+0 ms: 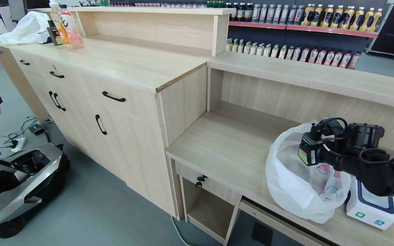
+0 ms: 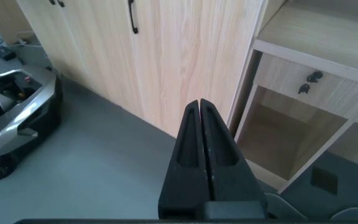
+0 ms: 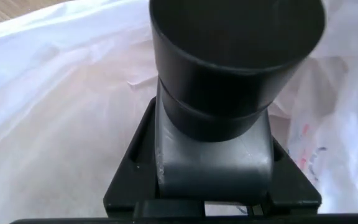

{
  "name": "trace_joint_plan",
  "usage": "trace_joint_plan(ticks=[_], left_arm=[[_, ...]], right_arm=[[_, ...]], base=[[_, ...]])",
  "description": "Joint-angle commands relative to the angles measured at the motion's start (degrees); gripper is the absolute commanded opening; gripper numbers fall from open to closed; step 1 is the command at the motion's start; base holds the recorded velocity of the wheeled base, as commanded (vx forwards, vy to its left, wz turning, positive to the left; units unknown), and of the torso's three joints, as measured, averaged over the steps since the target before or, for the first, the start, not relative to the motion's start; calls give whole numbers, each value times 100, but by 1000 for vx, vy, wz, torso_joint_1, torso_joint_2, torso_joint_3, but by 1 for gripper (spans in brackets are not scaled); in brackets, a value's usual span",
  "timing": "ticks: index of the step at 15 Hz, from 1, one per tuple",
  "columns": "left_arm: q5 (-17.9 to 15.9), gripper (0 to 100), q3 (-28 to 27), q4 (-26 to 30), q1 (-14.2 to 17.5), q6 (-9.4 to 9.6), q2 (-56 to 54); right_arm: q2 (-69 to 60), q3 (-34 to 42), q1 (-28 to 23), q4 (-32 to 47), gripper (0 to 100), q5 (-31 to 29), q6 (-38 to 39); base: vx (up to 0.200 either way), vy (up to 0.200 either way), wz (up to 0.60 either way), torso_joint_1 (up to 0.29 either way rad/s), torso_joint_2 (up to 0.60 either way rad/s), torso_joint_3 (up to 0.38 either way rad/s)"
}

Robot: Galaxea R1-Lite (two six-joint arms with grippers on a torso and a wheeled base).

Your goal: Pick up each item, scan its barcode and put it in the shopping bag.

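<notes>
Here, right tool [image 3: 211, 186] clasps a black-capped grey bottle [image 3: 235, 74] over the table's [image 1: 224, 150] shopping bag [image 1: 296, 191]; left tool [image 2: 202, 143] is fully closed

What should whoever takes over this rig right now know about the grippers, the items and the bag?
Left gripper: shut, empty, hanging by the cabinet front.
Right gripper: shut on a dark cylindrical item over the open shopping bag on the lower counter, scanner beside it.
Done: this item picked; whether scanned, cannot tell.
Left: drop it in, then the bottles on the far upper counter.
</notes>
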Motion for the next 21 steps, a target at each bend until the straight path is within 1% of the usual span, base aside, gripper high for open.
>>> trace_joint_plan(ticks=[1,3,15,16,17,21], left_arm=[[2,0,0,0,0,-1,0],[2,0,0,0,0,-1,0],[2,0,0,0,0,-1,0],[2,0,0,0,0,-1,0],[2,0,0,0,0,-1,0],[2,0,0,0,0,-1,0]], right_arm=[[334,-172,8,-132,0,116,19],[439,-233,-36,-97,0,221,28],[650,-136,-27,-167,0,221,10],[580,-119,-27,-167,100,265,19],[422,-93,-27,-149,100,388,19],[-589,312,-80,-132,100,423,-16]], base=[[0,0,0,0,0,0],[0,0,0,0,0,0],[0,0,0,0,0,0],[0,0,0,0,0,0],[0,0,0,0,0,0],[0,0,0,0,0,0]])
